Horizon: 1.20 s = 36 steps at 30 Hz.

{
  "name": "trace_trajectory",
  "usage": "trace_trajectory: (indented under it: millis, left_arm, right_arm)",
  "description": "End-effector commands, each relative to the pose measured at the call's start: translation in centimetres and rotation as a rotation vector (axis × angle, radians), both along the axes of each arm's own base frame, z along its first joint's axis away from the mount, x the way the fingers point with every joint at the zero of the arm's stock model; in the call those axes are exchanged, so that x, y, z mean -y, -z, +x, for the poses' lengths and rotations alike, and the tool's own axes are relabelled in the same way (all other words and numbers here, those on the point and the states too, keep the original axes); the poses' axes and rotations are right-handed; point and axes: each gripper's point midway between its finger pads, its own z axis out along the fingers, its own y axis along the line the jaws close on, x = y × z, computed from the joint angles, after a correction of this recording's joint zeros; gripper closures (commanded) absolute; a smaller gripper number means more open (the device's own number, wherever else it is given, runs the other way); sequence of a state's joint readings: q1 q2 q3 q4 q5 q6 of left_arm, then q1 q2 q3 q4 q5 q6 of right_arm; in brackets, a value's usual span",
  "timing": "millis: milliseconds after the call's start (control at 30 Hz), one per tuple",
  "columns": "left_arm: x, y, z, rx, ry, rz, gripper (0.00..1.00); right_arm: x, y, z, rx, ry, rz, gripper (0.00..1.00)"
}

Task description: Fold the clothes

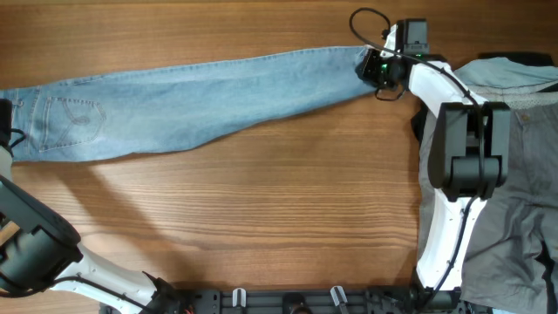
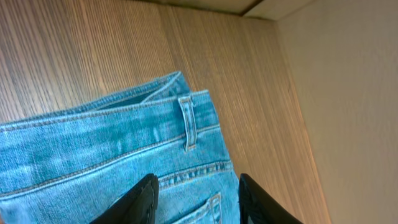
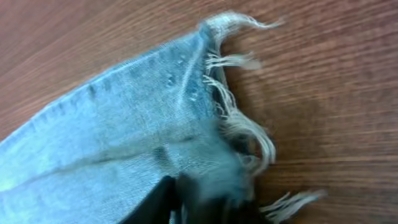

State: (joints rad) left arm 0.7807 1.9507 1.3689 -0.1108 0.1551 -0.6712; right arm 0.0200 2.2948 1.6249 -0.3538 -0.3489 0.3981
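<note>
Denim stretched long across table (image 1: 261,201): jeans (image 1: 200,96) laid flat, legs stacked, no crosswise fold made yet. Left gripper (image 2: 196,202) held apart over waistband (image 2: 124,112). Right gripper (image 3: 199,202) pinched on frayed hem (image 3: 242,124), far end. Grey trousers (image 1: 532,148) heaped right, untouched. Most of job judged left.

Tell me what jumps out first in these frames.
The light-blue jeans lie stretched flat across the upper half of the overhead view on the wooden table, with the waist at the left and the legs running right. The right pincer pinches their frayed hem, while the left pincer hangs open over the waistband. Grey trousers lie heaped at the right edge.
</note>
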Motion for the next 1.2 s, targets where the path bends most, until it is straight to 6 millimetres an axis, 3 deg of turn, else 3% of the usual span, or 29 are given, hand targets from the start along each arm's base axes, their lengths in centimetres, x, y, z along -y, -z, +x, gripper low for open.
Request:
trace_trajectory:
  millis: [0,167,200,233,267,400,533,600,733,867,1100,1133,1167]
  left_arm:
    - [0.5,0.0,0.3,-0.006,0.038,-0.019,0.54]
    - [1.0,-0.1,-0.3,-0.058,0.088,0.007,0.52]
    - [1.0,-0.1,-0.3,-0.057,0.088,0.008,0.52]
    - [1.2,0.0,-0.3,-0.061,0.092,0.004,0.52]
    - [1.5,0.2,-0.2,-0.072,0.103,0.002,0.52]
    - [2.1,0.8,-0.5,-0.122,0.148,0.020,0.51]
    - [2.2,0.9,-0.6,-0.127,0.150,0.015,0.49]
    - [2.3,1.0,-0.6,-0.130,0.150,0.012,0.49]
    - [2.3,1.1,-0.7,-0.134,0.151,0.007,0.48]
    - [2.3,1.1,-0.7,-0.134,0.151,0.007,0.48]
    - [2.3,1.1,-0.7,-0.134,0.151,0.007,0.48]
    - [2.3,1.1,-0.7,-0.134,0.151,0.007,0.48]
    - [2.3,1.1,-0.7,-0.134,0.151,0.007,0.48]
  right_arm:
    - [-1.5,2.6,-2.2,-0.101,-0.043,0.074,0.96]
    - [1.3,-1.2,-6.9,-0.282,0.049,0.031,0.96]
    - [1.8,-2.3,-7.5,-0.284,0.057,-0.005,0.64]
    - [1.9,-3.4,-7.4,-0.260,0.044,-0.013,0.13]
    - [1.9,-4.4,-7.2,-0.225,0.017,-0.026,0.12]
    - [2.1,-5.5,-6.4,-0.169,0.000,-0.036,0.26]
    - [2.2,-4.5,-5.9,-0.158,0.000,-0.076,0.49]
    - [2.6,-3.5,-6.1,-0.182,0.010,-0.112,0.51]
    - [3.8,-2.2,-7.1,-0.240,0.034,-0.179,0.39]
    - [3.8,-1.8,-6.7,-0.222,0.030,-0.183,0.55]
    - [3.2,-0.2,-8.0,-0.252,0.021,-0.153,0.57]
    - [3.2,0.0,-8.1,-0.253,0.021,-0.152,0.66]
    - [3.0,-0.2,-7.7,-0.237,0.016,-0.140,0.84]
